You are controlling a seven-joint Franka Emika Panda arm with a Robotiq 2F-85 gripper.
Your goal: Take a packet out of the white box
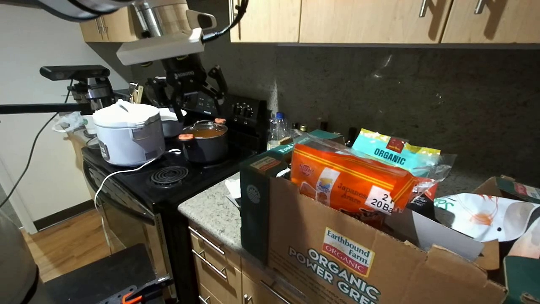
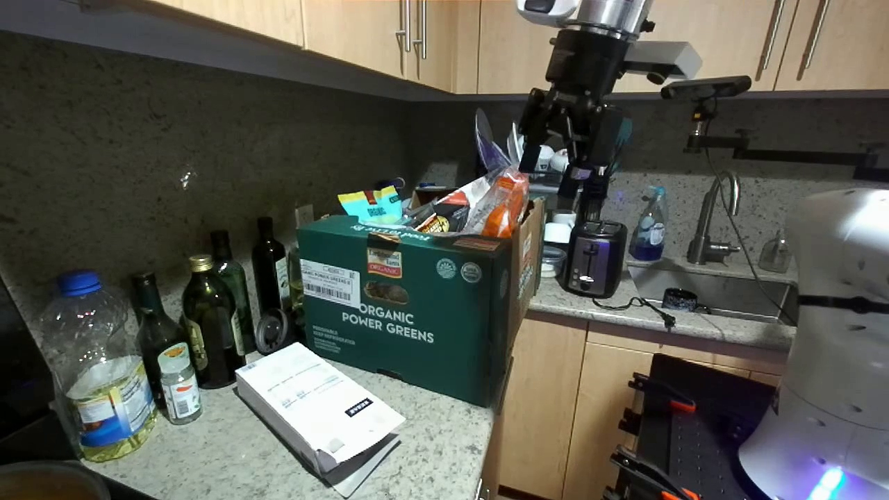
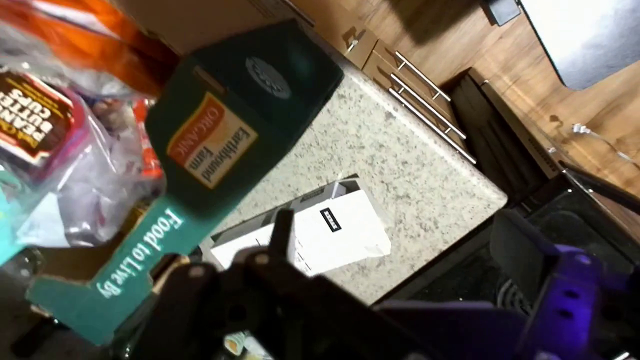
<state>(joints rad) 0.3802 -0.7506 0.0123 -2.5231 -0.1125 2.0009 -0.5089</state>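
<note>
Hovering, jaws apart: the tool (image 1: 199, 111)

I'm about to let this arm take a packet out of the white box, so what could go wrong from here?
"White box" could fit the flat white box on the counter or the lidded white cooker on the stove, so the gripper might head for the wrong one. The orange packet juts out of the brown carton and could get knocked down. A low swing might tip the dark bottles near the flat white box.
</note>
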